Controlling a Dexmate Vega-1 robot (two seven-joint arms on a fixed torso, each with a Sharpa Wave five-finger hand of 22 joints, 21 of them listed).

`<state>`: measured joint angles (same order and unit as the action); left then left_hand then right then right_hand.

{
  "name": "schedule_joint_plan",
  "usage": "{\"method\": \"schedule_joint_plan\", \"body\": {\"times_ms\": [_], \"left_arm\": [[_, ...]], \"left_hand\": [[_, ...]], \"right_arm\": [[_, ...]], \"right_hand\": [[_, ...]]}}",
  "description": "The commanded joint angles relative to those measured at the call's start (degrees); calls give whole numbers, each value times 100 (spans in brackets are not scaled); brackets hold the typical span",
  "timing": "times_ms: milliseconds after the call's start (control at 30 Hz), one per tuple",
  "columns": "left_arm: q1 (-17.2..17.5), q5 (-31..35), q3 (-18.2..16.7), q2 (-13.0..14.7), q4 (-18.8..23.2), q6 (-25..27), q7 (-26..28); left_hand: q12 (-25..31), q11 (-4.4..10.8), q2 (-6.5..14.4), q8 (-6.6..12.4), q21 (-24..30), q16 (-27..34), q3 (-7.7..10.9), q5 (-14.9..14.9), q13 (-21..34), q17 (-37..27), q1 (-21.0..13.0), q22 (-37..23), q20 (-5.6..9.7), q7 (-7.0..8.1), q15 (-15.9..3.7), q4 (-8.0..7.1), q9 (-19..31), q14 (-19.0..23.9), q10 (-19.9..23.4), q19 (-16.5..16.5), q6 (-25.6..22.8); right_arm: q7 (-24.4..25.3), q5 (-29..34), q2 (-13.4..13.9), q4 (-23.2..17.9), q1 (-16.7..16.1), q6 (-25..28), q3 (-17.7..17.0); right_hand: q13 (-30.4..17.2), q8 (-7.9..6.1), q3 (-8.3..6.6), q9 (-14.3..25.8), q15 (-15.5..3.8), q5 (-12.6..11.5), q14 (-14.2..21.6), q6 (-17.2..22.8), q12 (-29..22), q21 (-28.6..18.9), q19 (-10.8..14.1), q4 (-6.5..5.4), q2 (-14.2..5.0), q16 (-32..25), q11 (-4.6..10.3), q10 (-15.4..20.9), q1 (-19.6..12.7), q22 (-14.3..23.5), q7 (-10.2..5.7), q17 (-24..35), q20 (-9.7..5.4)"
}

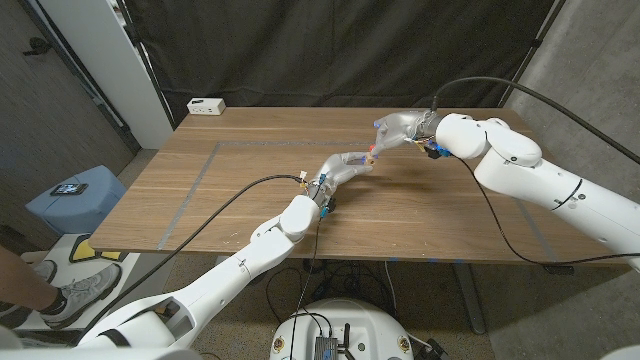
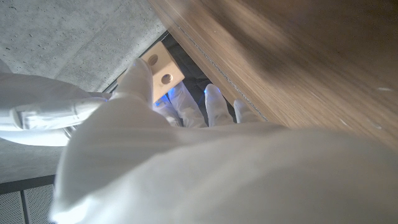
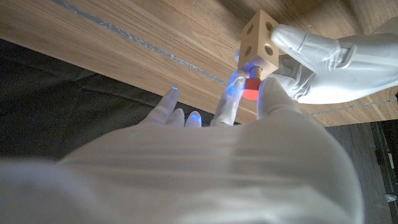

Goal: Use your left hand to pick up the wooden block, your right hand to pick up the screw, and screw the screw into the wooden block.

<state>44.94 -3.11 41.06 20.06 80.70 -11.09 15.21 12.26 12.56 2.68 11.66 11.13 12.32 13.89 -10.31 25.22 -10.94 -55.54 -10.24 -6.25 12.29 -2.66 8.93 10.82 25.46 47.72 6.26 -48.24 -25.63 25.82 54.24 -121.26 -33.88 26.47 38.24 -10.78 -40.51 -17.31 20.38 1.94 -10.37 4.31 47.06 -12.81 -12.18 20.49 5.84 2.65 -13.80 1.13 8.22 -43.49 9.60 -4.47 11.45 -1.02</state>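
Note:
Over the middle of the table, my left hand (image 1: 348,166) holds up a small wooden block (image 3: 262,38) with round holes in its faces. The block (image 2: 160,67) also shows past that hand's fingertips (image 2: 212,99) in the left wrist view. My right hand (image 1: 399,129) meets it from the far right side and pinches a red-headed screw (image 3: 250,88) between its fingertips (image 3: 231,94). The screw's wooden shank sits at a hole in the block's face. In the head view the block and screw are a small spot (image 1: 372,152) between the two hands.
A white box (image 1: 206,104) lies at the table's far left corner. Grey tape lines (image 1: 200,172) cross the left half of the wooden table (image 1: 250,215). A blue stool (image 1: 76,196) and a person's shoe (image 1: 78,290) are on the floor to the left.

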Motion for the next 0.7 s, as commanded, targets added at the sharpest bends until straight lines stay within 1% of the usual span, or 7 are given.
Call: {"method": "schedule_joint_plan", "body": {"times_ms": [33,67,267,400,467,567,700], "left_arm": [[12,9,-4,6,2,-36,8],[12,11,-5,6,2,-38,11],[16,9,-9,4,6,-41,13],[18,-4,-15,2,10,-31,9],[9,-7,-13,0,-4,-43,-2],[3,-17,-15,-4,-13,-42,-10],[-5,-26,-14,-7,-26,-39,-23]], "left_hand": [[-22,9,69,20,45,3,25,-34,5,-9,-6,-14,-35,-22,-512,-40,26,3,15,11,-25],[-21,9,71,20,45,2,26,-34,4,-9,-7,-14,-36,-24,-508,-40,26,1,16,11,-24],[-20,8,75,18,46,3,28,-35,2,-9,-12,-14,-28,-28,-507,-39,26,2,23,14,-19],[-19,8,80,17,47,5,31,-37,-1,-8,-20,-15,-28,-29,-509,-36,26,7,29,17,-16],[-18,8,85,17,47,6,32,-38,-2,-9,-21,-15,-29,-26,-510,-38,26,8,30,17,-17],[-21,7,84,16,48,6,32,-38,-6,-8,-27,-15,-29,-14,-510,-34,26,11,29,19,-15],[-21,7,80,18,49,6,32,-38,-7,-6,-32,-15,-25,-21,-507,-31,26,13,29,21,-20]], "right_arm": [[77,143,-29,-65,-76,56,-11],[74,159,-35,-69,-77,74,-8],[39,213,-45,-84,-74,95,5],[-3,255,-45,-93,-59,107,17],[-17,274,-51,-96,-56,122,21],[-69,326,-53,-95,-34,147,45],[-124,364,-64,-85,-12,173,62]], "right_hand": [[-12,-59,103,-9,-17,-27,74,128,-2,11,89,-54,32,-19,-1,94,208,18,29,19,3],[-12,-58,152,-22,-19,-36,79,140,4,15,104,-95,53,-13,-20,113,312,18,25,20,1],[-13,-75,307,-38,-15,-77,98,183,33,35,128,-195,144,6,-32,151,603,19,36,20,1],[-14,-42,444,-75,-8,-122,109,132,59,53,135,-267,246,24,-144,167,836,19,39,20,2],[-15,-19,508,-85,-12,-147,112,71,77,64,131,-301,288,34,-174,158,944,19,54,21,1],[-15,33,559,-112,-7,-177,103,-39,94,75,122,-327,314,49,-196,149,1029,20,68,22,0],[-16,52,584,-129,3,-200,80,-79,107,86,107,-339,318,66,-232,136,1070,20,79,23,11]]}}
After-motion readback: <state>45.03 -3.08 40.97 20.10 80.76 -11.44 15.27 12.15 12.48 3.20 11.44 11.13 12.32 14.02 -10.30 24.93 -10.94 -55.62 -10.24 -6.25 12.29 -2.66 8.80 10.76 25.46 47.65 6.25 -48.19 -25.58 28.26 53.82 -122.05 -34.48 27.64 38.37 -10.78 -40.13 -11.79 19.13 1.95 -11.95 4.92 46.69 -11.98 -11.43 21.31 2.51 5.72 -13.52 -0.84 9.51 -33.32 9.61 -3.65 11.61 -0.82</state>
